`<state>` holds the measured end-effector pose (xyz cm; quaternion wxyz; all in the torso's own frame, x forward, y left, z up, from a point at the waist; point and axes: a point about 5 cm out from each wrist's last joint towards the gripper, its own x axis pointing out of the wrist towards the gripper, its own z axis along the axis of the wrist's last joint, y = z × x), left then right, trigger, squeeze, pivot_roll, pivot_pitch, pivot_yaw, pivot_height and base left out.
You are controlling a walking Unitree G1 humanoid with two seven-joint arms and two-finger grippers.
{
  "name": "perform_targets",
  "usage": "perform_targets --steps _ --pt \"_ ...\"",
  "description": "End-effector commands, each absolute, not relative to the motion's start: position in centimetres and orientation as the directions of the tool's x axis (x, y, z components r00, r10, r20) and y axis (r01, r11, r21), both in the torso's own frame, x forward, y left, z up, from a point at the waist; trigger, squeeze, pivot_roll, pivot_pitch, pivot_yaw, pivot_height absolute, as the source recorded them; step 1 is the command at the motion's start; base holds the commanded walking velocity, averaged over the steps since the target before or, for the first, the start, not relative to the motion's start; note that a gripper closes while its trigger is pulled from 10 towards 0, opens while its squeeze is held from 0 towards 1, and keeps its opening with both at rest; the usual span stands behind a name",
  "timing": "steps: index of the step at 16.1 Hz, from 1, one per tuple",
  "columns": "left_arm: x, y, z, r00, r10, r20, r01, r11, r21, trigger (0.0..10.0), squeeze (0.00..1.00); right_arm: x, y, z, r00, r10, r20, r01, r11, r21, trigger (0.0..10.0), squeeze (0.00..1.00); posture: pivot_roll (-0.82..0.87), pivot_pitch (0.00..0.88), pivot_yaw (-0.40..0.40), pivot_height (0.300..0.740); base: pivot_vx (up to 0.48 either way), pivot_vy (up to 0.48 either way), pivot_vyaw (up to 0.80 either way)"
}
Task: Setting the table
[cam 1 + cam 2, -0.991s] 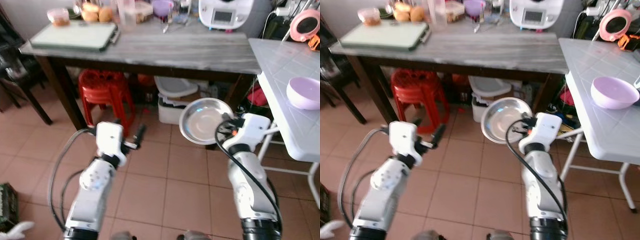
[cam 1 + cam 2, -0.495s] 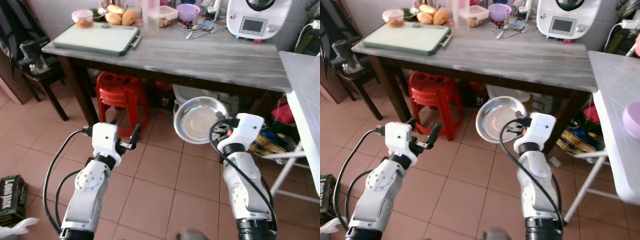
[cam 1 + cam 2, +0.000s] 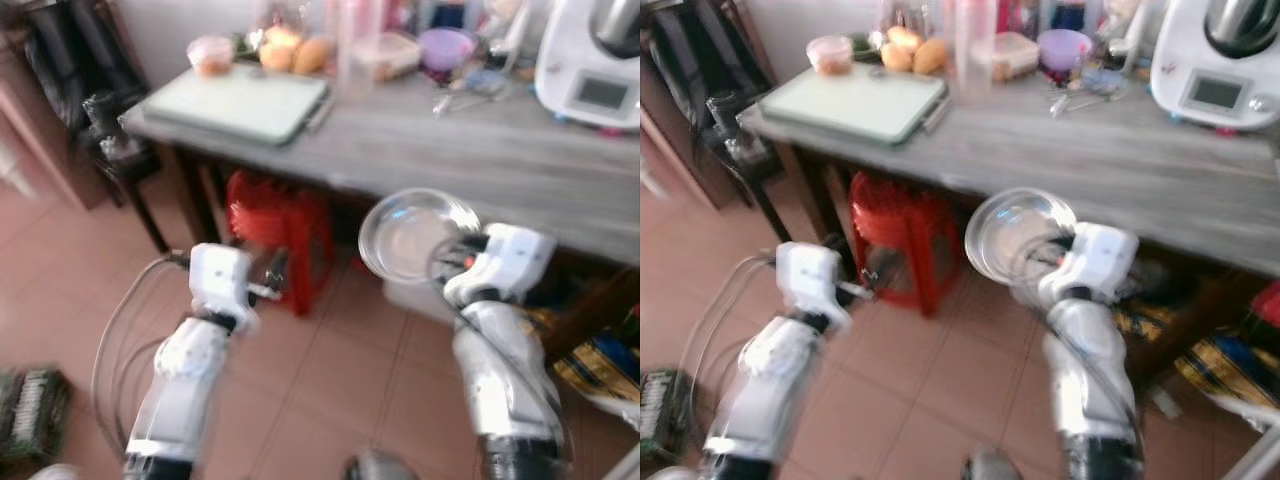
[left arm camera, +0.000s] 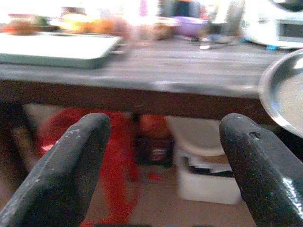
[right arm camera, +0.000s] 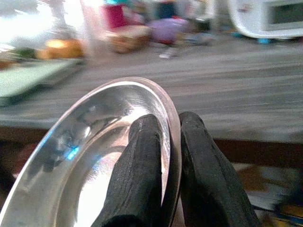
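Right gripper (image 5: 163, 156) pinches the rim of the steel bowl (image 3: 415, 238), held tilted at the near edge of the grey table (image 3: 480, 160). Left gripper (image 4: 161, 156) is wide apart, empty, near the red stool (image 3: 280, 225).

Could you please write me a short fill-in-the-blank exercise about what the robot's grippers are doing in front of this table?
1. The right gripper pinches the rim of a steel ____.
2. The left gripper holds nothing; its fingers are ____.
3. Under the grey table stands a ____ plastic stool.

Missing words: bowl; open; red
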<state>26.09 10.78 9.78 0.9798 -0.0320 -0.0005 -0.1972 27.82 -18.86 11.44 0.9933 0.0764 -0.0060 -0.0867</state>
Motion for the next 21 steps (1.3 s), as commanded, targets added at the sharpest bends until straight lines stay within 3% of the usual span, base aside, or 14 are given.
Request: perform_targets --steps 1,8,13,15,21 --pt "26.3 11.7 10.0 0.930 -0.368 0.018 0.368 0.929 -0.040 10.0 0.00 28.2 -17.8 12.0 0.989 -0.145 0.019 0.139 0.976 0.170 10.0 0.00 -0.01 0.000 0.005 0.740 0.480 0.000 -0.80" --pt "26.1 11.6 10.0 0.927 -0.376 0.011 0.376 0.926 -0.045 10.0 0.00 28.3 -17.8 11.9 0.985 -0.170 0.023 0.164 0.973 0.162 10.0 0.00 0.00 0.000 0.005 0.740 0.336 0.000 -0.64" --pt "26.3 12.1 9.7 0.947 -0.322 -0.014 0.321 0.946 -0.034 10.0 0.00 28.4 -17.9 11.8 0.982 -0.190 0.016 0.186 0.970 0.157 10.0 0.00 0.00 0.000 0.004 0.740 0.000 0.000 0.00" --pt "25.9 13.5 9.5 0.960 -0.276 -0.044 0.276 0.961 0.010 10.0 0.00 28.4 -18.4 11.5 0.973 -0.229 -0.004 0.227 0.958 0.173 10.0 0.00 0.00 0.000 0.008 0.740 0.000 0.000 0.00" --pt "24.3 15.1 8.8 0.933 -0.341 -0.114 0.349 0.934 0.070 10.0 0.00 29.6 -18.6 10.0 0.959 -0.250 -0.131 0.277 0.923 0.266 10.0 0.00 0.03 0.000 0.011 0.740 0.000 0.000 0.00"
